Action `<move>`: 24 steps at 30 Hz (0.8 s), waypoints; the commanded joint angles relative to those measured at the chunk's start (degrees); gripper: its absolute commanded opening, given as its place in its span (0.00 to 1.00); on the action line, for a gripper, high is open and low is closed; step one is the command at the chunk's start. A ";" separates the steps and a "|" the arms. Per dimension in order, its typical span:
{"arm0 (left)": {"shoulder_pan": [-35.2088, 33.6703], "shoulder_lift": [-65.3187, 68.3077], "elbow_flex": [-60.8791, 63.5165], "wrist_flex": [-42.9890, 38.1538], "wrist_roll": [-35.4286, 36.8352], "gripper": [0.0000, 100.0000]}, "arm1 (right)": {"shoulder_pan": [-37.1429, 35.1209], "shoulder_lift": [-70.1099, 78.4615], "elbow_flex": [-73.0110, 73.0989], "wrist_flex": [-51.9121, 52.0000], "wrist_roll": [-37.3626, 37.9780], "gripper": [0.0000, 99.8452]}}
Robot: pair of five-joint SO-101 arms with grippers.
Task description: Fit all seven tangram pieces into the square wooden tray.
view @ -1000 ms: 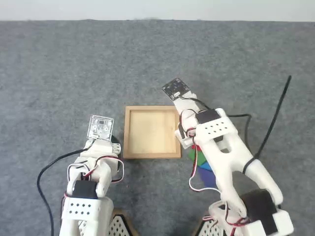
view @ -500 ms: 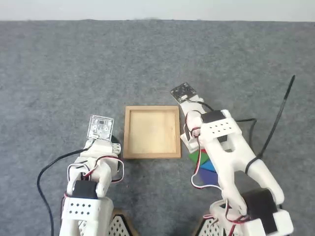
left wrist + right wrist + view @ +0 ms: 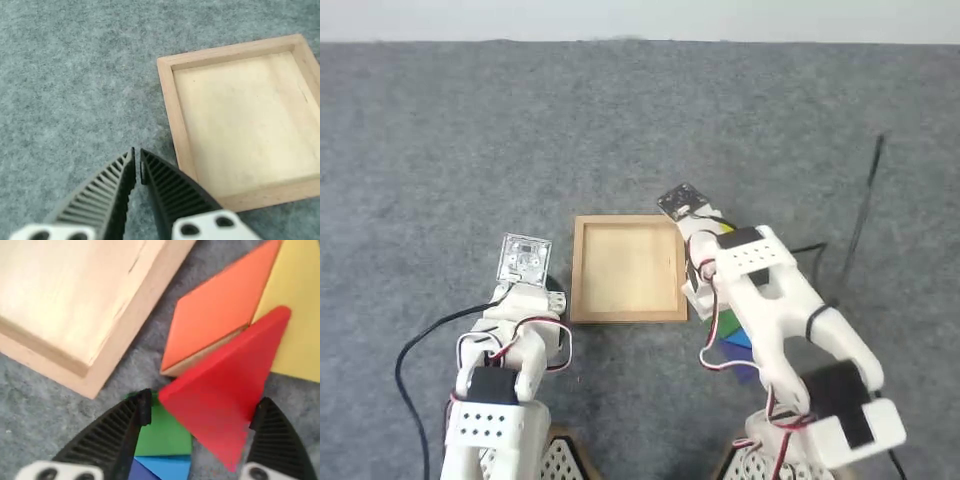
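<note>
Square wooden tray [image 3: 625,268] on grey felt mat [image 3: 440,130].
Red triangular piece [image 3: 225,385] — just outside the tray's rim, clamped by the right gripper [image 3: 202,407] and overlapping the orange parallelogram [image 3: 220,305]. The yellow piece [image 3: 300,315] adjoins the orange one; the green piece [image 3: 165,435] and blue pieces [image 3: 165,467] adjoin.
Left gripper [image 3: 137,152] — fingers pressed together, beside the tray's opposite rim.

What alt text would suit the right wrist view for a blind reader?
The pincer grips a red triangle, tilted above orange, yellow, green and blue tangram pieces lying on grey felt. A corner of the wooden tray sits beside them, its visible part bare.
</note>
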 commanded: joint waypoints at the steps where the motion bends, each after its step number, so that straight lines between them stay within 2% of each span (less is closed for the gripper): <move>1: -0.18 -0.70 -0.48 0.09 0.53 0.02 | 0.13 4.35 -3.52 -1.01 0.70 0.33; 3: -0.18 -0.70 -0.48 0.09 0.53 0.02 | 0.13 4.88 -3.78 -0.92 0.62 0.30; 9: -0.18 -0.70 -0.48 0.09 0.53 0.02 | 2.15 4.97 -3.96 -1.45 -2.73 0.07; 20: -0.18 -0.70 -0.48 0.09 0.53 0.02 | 5.85 4.53 -6.07 -0.92 -3.25 0.08; 24: -0.18 -0.70 -0.48 0.09 0.53 0.02 | 11.03 0.13 -6.07 -1.01 -7.03 0.08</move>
